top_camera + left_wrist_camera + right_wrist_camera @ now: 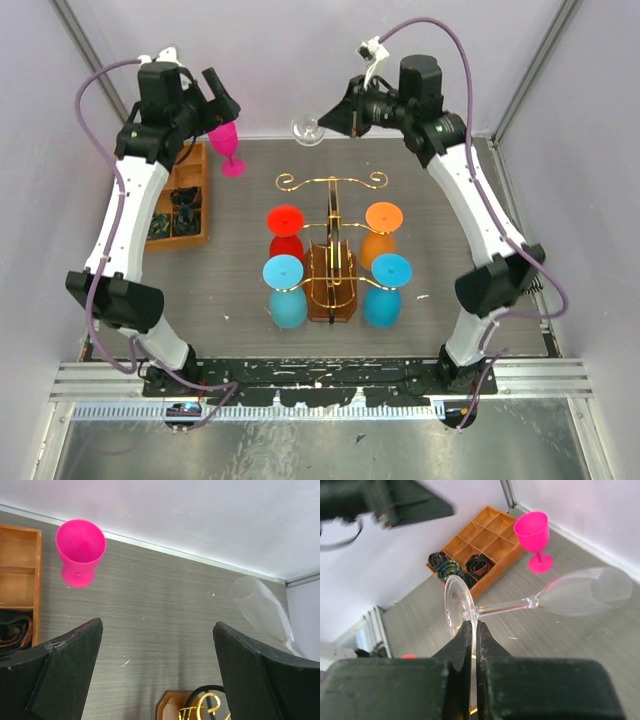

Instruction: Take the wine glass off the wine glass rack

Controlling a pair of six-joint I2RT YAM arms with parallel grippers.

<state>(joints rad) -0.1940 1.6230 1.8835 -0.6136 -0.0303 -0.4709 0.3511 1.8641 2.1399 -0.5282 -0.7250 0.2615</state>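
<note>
Only the top view shows the whole rack. It stands mid-table, a gold wire frame on a wooden base, with 4 glasses hanging upside down from it: 2 blue glasses at the near end, then a red glass on the left and an orange glass on the right. The left wrist view catches just a corner of its base and some gold wire.

Beyond the rack's far end, the right gripper carries the clear wine glass, which hangs free of the wire. The top view shows little more than the foot. The right wrist view shows the hold: the right gripper has its fingers pressed together on the rim of the foot, with the stem lying almost level and the bowl pointing away from the fingers.

At far left, the left gripper hangs above the table with its fingers spread wide and nothing between them. A pink glass stands upright close by, beside the wooden tray. The right wrist view shows dark coiled things in the tray's compartments.
</note>
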